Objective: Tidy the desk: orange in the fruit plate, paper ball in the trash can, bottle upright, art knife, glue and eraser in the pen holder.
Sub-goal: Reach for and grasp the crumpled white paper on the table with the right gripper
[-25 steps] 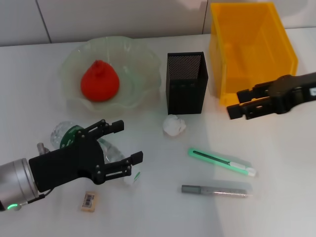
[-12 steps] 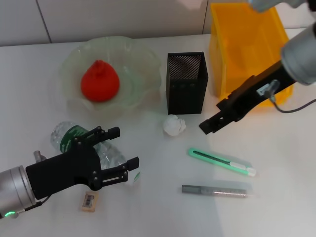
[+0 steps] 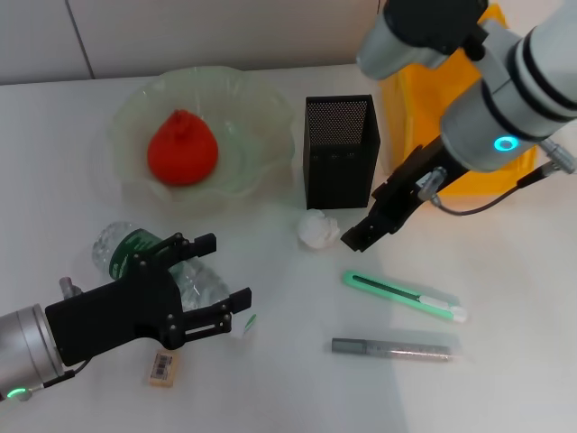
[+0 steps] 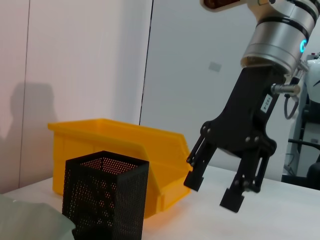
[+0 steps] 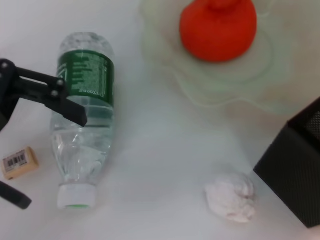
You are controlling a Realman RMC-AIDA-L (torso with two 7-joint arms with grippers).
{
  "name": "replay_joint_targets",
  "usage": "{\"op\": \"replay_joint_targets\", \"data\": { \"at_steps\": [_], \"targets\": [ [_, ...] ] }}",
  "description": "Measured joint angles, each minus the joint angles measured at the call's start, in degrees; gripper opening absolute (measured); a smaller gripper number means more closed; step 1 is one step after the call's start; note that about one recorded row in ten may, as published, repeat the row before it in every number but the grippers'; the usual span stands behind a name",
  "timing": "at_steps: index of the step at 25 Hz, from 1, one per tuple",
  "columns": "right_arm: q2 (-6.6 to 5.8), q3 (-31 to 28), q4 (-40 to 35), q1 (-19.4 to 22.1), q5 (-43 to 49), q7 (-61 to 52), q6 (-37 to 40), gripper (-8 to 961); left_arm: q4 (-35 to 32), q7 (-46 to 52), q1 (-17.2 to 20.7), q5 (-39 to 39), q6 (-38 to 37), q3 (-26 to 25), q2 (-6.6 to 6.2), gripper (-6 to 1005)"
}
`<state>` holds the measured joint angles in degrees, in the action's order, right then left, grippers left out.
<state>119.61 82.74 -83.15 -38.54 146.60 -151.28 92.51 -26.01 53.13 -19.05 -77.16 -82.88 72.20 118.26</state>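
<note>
The bottle (image 3: 126, 250) lies on its side at the front left, its white cap (image 5: 76, 195) toward the front edge. My left gripper (image 3: 224, 271) hangs open over its clear part. The paper ball (image 3: 317, 229) rests in front of the black mesh pen holder (image 3: 341, 152). Just right of the ball, my right gripper (image 3: 361, 233) is open and empty, and shows as well in the left wrist view (image 4: 213, 192). The orange (image 3: 182, 149) sits in the fruit plate (image 3: 261, 117). The green art knife (image 3: 404, 296) and grey glue (image 3: 395, 348) lie front right. The eraser (image 3: 162, 367) is by the left arm.
The yellow bin that serves as the trash can (image 3: 407, 117) stands at the back right, behind my right arm. The pen holder is between the plate and the bin. White tabletop runs right of the knife.
My right arm has swung left from the yellow bin down to beside the paper ball. The left gripper has drifted slightly toward the front over the bottle.
</note>
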Motion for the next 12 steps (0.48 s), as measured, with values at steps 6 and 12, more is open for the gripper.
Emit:
{"op": "replay_joint_targets", "data": {
  "at_steps": [6,12],
  "targets": [
    [0.11,6.29,3.63,0.33,0.32,-0.70,-7.79,774,0.00,-0.11,0.08,0.00,0.21,0.05,0.02,870],
    [0.11,9.09,6.22,0.18,0.45,-0.70,-12.90,773,0.00,-0.11,0.07,-0.52,0.32,0.03,0.08,870]
  ]
}}
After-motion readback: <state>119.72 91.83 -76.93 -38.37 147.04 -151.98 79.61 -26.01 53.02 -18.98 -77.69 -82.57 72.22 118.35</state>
